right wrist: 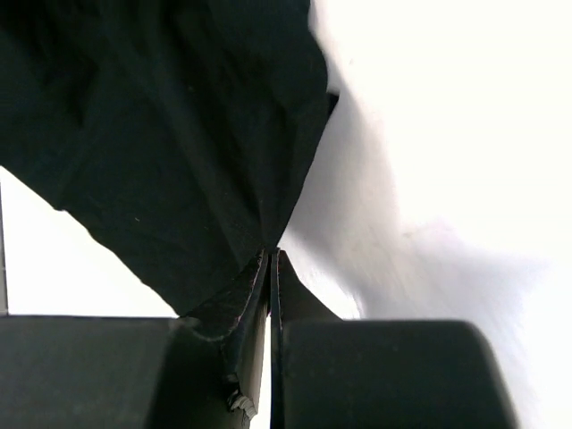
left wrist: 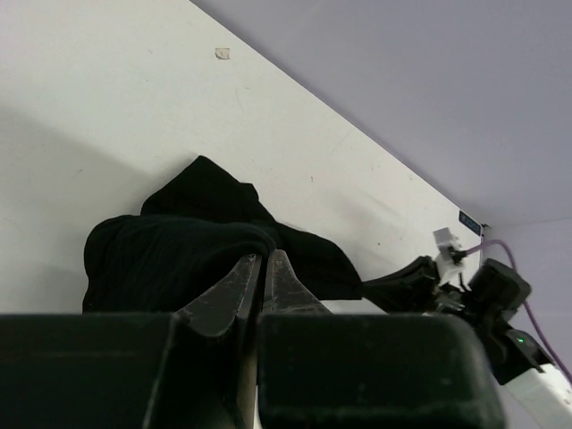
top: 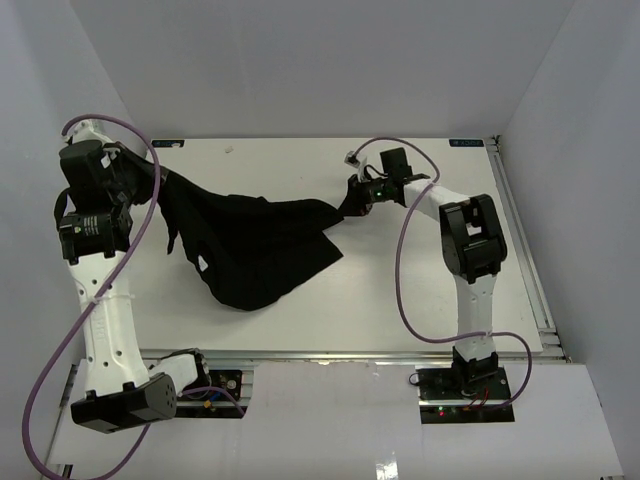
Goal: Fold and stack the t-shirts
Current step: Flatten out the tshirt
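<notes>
Top external view: the t-shirt (top: 262, 250) is held stretched between both pincers, one end clenched in the left gripper (top: 152, 188), the other pinched tight in the right gripper (top: 353, 198). Its middle sags onto the table (top: 420, 290) below them, presumably to be spread flat for folding.

Black t-shirt (top: 255, 245), stretched, partly lifted.
</notes>
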Robot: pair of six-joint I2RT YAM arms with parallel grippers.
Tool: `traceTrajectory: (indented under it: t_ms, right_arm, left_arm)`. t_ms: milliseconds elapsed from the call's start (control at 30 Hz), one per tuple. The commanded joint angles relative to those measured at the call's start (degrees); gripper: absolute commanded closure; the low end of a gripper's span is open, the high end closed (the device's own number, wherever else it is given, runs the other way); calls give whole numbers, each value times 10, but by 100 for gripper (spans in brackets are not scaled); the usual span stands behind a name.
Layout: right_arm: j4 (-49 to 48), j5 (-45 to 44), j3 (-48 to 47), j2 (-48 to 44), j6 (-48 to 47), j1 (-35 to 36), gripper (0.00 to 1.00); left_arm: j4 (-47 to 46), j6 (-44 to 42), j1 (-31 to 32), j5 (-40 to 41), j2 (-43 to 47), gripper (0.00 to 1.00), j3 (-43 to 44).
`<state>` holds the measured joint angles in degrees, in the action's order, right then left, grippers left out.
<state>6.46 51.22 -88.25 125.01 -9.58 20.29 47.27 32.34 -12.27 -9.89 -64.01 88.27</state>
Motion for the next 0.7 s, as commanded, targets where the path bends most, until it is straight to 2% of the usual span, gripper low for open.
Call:
traceTrajectory:
  t_ms: [0, 400, 667]
  right_arm:
    - [27, 26, -24, -64, -24, -28, 94]
    - [157, 7, -121, -141, -126, -125, 94]
    - [252, -39, -267, -152, -225, -189, 94]
  left_arm:
    - [-35, -7, -4, -14, 15, 92, -9]
    - [-96, -20, -3, -43, 3, 92, -33]
    - [-132, -29, -4, -47, -26, 92, -1]
